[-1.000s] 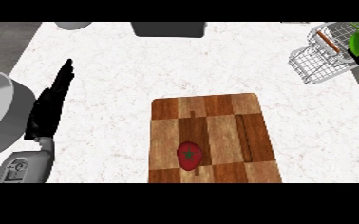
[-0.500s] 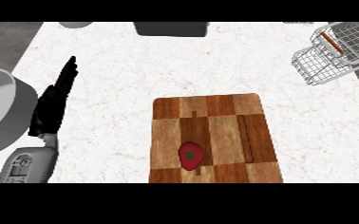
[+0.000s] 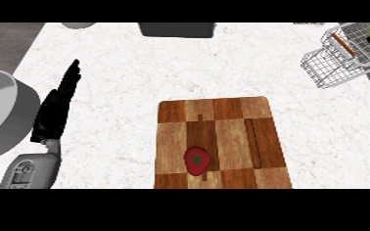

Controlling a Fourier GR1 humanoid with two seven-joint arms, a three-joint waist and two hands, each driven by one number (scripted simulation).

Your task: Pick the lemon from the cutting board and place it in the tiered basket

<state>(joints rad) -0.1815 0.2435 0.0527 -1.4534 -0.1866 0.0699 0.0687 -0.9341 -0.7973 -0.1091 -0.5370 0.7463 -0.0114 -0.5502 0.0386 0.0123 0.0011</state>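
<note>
A wooden cutting board (image 3: 239, 122) lies on the white counter, low and right of the middle. Near its lower left corner sits a small red fruit (image 3: 197, 160) with a green top; no yellow lemon shows. The white wire tiered basket (image 3: 329, 66) stands at the far right top, with an orange-brown stick and something green inside. My left hand (image 3: 54, 110) rests at the left, fingers straight and pointing up, well apart from the board and holding nothing. My right hand shows nowhere.
A dark grey box (image 3: 177, 29) stands at the counter's far edge, top middle. A pale grey round thing (image 3: 76, 24) sits at the top left. A large grey round vessel (image 3: 11, 112) fills the left edge beside my hand.
The basket sits in about the same place in the view. The left hand and the red fruit have not visibly moved.
</note>
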